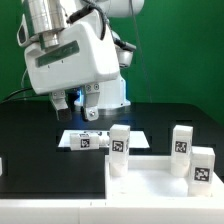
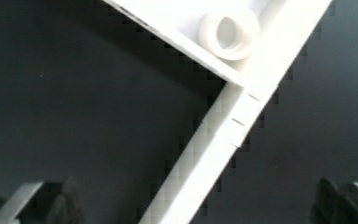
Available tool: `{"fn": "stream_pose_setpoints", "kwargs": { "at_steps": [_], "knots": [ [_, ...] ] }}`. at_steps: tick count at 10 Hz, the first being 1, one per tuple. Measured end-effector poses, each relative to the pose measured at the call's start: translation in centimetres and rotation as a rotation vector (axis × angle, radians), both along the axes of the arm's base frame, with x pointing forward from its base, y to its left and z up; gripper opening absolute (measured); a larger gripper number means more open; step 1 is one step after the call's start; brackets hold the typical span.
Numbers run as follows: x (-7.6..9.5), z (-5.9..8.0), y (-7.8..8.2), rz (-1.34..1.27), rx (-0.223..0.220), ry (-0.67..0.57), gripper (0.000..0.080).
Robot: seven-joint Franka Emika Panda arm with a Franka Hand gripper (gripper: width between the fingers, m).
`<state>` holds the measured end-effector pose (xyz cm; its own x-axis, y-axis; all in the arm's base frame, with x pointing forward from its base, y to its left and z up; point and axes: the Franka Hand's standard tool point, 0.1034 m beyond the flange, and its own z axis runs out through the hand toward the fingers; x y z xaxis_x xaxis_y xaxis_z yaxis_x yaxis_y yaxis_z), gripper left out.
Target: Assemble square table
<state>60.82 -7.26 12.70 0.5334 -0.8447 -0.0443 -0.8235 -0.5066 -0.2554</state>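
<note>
— So where is the gripper point(image 1: 84, 108)?
— Low over the black table point(image 1: 30, 125), jaws spread wide and holding nothing.
— And the table parts?
— Three white legs point(image 1: 120, 141) stand upright, clustered toward the exterior view's right, well apart from the gripper.

Black table surface point(image 1: 40, 130) lies bare toward the exterior view's left, offering open passage. Toward the exterior view's right, three upright white legs point(image 1: 120, 140) point(image 1: 182, 140) point(image 1: 201, 167) crowd the space, with a wide gap between the left one and the other two. The marker board point(image 1: 95, 138) lies flat just beside the nearest leg, under the gripper point(image 1: 90, 108).
</note>
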Motion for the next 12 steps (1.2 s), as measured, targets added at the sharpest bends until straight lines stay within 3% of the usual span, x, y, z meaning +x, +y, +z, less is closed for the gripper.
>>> {"fn": "stream_pose_setpoints", "kwargs": {
  "at_steps": [1, 2, 3, 4, 5, 6, 8, 9, 11, 12],
  "knots": [
    [-0.7, -0.9, -1.0, -0.038, 0.021, 0.014, 0.0649],
    [-2.8, -1.9, -1.7, -0.063, 0.078, 0.077, 0.0649],
    [-5.0, -2.1, -2.3, -0.083, 0.150, 0.143, 0.0649],
    [-5.9, -2.2, -2.9, -0.097, 0.181, 0.168, 0.0649],
    [-5.7, -2.4, -3.6, -0.088, 0.115, 0.150, 0.0649],
    [-5.7, -2.5, -3.0, -0.076, 0.112, 0.152, 0.0649],
    [-5.8, -2.6, -3.3, -0.082, 0.111, 0.152, 0.0649],
    [-6.4, -2.9, -3.2, -0.091, 0.148, 0.169, 0.0649],
    [-9.4, -3.3, -3.5, -0.102, 0.316, 0.249, 0.0649],
    [-10.1, -3.3, -4.0, -0.127, 0.340, 0.269, 0.0649]
  ]
}}
